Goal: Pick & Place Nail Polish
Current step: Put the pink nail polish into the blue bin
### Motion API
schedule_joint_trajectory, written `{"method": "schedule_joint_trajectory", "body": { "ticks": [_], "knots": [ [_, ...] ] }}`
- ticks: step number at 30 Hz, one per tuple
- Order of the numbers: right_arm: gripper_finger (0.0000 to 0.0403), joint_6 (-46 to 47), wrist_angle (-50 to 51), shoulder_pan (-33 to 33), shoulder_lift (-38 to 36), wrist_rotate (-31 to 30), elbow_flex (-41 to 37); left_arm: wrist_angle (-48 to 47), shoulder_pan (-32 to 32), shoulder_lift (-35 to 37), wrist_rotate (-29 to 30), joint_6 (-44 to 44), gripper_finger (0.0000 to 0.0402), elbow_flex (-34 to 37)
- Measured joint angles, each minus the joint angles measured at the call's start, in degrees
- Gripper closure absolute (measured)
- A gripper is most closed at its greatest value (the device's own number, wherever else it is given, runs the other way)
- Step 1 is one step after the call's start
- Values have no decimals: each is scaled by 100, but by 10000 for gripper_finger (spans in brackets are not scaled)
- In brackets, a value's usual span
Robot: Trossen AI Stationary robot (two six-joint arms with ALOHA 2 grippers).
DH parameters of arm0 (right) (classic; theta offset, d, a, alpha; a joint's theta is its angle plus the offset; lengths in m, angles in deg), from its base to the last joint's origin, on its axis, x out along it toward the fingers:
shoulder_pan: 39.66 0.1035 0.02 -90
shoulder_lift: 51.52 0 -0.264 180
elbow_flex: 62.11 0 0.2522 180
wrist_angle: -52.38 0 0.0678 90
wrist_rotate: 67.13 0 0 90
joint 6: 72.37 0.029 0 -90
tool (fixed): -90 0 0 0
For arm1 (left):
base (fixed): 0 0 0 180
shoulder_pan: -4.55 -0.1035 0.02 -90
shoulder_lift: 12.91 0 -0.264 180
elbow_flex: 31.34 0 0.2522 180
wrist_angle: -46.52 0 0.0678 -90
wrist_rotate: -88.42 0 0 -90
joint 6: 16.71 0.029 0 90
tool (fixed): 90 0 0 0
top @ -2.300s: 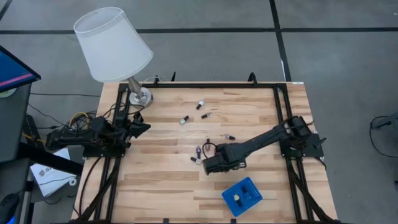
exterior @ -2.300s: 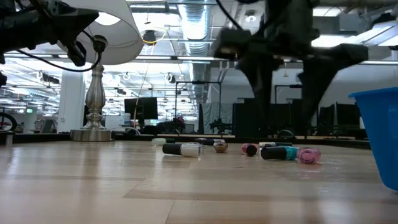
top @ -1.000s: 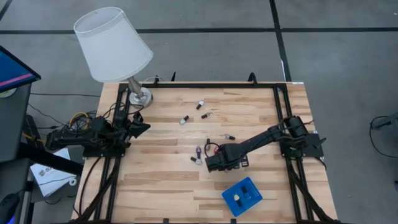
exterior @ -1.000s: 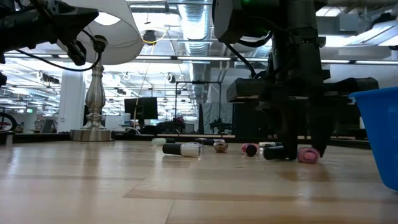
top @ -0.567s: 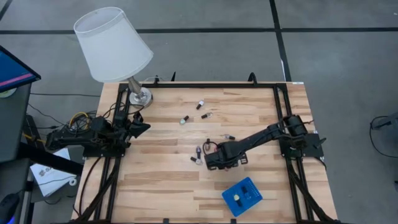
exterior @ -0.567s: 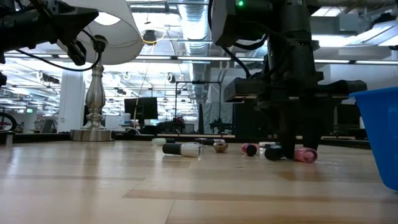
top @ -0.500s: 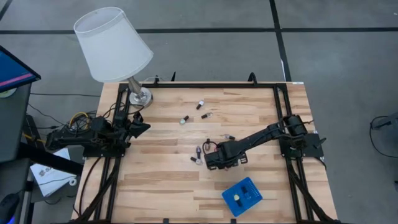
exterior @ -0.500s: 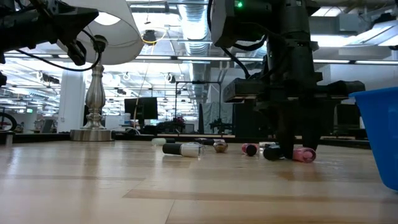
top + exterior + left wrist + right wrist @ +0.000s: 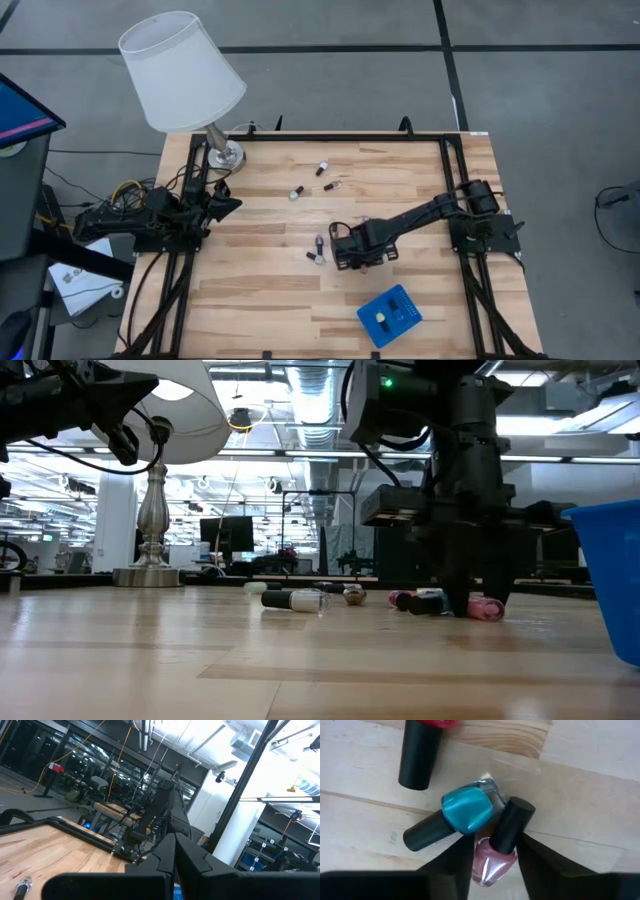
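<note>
Two fingers of the right gripper [image 9: 492, 857] straddle a pink nail polish bottle [image 9: 496, 862] lying on its side on the wooden table [image 9: 400, 170], part-open, one to each side of the glass body and at or very near its walls; a firm hold is not confirmed. The bottle's long axis runs straight out ahead of the gripper, between the fingers, with the black cap [image 9: 512, 825] pointing away from the wrist. A teal bottle [image 9: 467, 810] rests against that cap, its own dark cap angled off to the side, and a red bottle [image 9: 422, 750] lies just beyond. In the low view the same cluster [image 9: 455, 603] sits on the table directly under the right gripper [image 9: 478, 600]. The right arm is far nearer; the left gripper [image 9: 228, 203], shut and empty, waits at the table's left edge near the lamp [image 9: 185, 75]. The bottles are smooth, glossy, rounded glass with tapered matte caps, so they probably roll or slip easily. The blue tray [image 9: 389, 315] stands near the front edge.
</note>
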Motion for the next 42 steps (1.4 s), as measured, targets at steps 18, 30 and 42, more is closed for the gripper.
{"method": "schedule_joint_trajectory", "body": {
  "ticks": [18, 30, 42],
  "knots": [
    [357, -403, 100, 9, 33, -191, 211, 2, 0, 0, -2, 0, 401, 0],
    [357, -676, 129, 21, 44, -228, 293, 2, -1, 0, -2, 0, 401, 0],
    [357, -1071, 265, 13, 90, -428, 632, 2, -1, 0, -1, 0, 401, 0]
  ]
}}
